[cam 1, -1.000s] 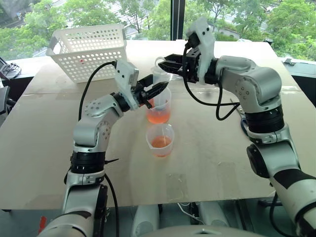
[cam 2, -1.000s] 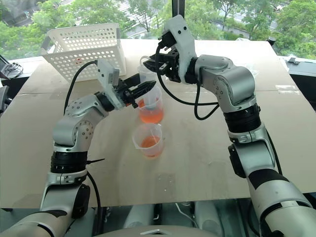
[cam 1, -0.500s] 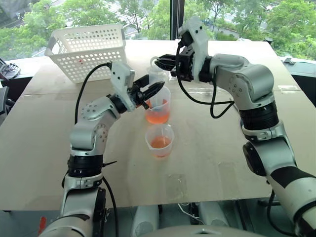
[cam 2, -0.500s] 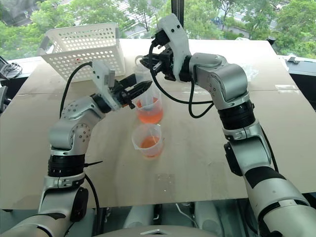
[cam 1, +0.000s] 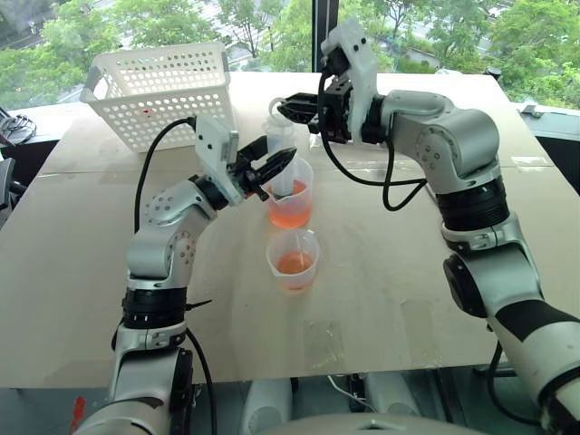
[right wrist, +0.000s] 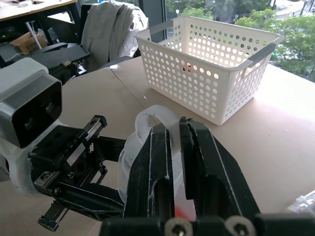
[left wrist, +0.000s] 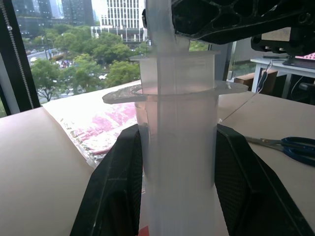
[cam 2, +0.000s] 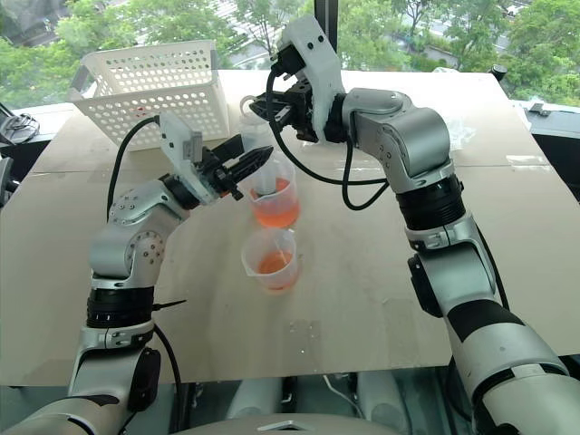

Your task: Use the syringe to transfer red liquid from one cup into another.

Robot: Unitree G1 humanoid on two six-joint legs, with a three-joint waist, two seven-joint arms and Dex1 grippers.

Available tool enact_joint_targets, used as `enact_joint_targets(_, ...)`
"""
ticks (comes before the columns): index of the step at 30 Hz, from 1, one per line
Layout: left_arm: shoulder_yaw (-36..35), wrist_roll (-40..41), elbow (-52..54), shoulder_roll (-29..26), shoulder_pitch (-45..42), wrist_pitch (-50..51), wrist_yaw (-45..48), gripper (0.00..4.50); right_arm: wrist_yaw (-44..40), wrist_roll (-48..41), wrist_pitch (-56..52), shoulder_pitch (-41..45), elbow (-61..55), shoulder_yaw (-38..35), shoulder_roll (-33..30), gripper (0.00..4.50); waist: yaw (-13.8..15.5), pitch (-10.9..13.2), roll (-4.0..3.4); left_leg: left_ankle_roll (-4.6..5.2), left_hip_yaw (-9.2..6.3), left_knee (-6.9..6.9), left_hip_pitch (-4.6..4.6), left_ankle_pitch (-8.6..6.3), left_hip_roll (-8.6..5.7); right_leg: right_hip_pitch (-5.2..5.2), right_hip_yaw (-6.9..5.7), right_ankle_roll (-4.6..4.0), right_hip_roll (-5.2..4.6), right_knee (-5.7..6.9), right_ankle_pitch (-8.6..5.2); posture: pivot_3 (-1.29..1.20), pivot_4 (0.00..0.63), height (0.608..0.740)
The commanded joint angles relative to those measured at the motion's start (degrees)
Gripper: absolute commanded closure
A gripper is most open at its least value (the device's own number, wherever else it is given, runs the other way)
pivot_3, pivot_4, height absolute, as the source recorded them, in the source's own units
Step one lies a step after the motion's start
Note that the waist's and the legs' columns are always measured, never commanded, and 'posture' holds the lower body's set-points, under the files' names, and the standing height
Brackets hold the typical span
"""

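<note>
Syringe (cam 1: 281,149) barrel clamped by left end effector (cam 1: 268,169), tip hidden inside taller cup (cam 1: 291,194). Right end effector (cam 1: 292,109) pinches plunger ring, mostly covered.

A white perforated basket (cam 1: 161,91) is set on the far left part of the desk (cam 1: 381,299), near its back edge, with a small red spot seen through its holes. The desk top is covered by a light tan sheet. A pair of blue-handled scissors (left wrist: 290,147) is laid flat on the desk. Beyond the back edge, large windows are seen, with green trees (cam 1: 163,23) outside.
</note>
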State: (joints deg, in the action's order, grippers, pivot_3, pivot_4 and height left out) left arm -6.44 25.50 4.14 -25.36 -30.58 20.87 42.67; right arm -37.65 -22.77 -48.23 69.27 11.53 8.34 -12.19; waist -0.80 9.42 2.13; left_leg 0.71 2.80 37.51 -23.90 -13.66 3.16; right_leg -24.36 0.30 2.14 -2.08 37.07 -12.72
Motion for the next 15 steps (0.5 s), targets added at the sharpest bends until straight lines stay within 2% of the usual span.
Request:
enact_joint_targets(1,2.57,0.01,0.00,-0.42,2.12,0.16,3.07,3.09,1.43,1.72,5.78,5.21,-1.23,-4.05,-1.93,4.41,0.00,0.00,0.00,0.00,0.00,-0.03,0.00,0.00,0.00,0.00,0.00,0.00,0.00,-0.03,0.00,0.00,0.150,0.740)
enact_joint_targets(15,2.88,1.00,2.80,-0.43,0.88,3.27,1.33,3.09,0.53,2.16,6.86,5.72,0.01,-3.81,-2.19,4.41,0.01,0.00,0.00,0.00,0.02,-0.10,-0.08,0.00,0.00,-0.07,0.00,0.00,0.00,-0.12,0.00,0.00,0.150,0.740)
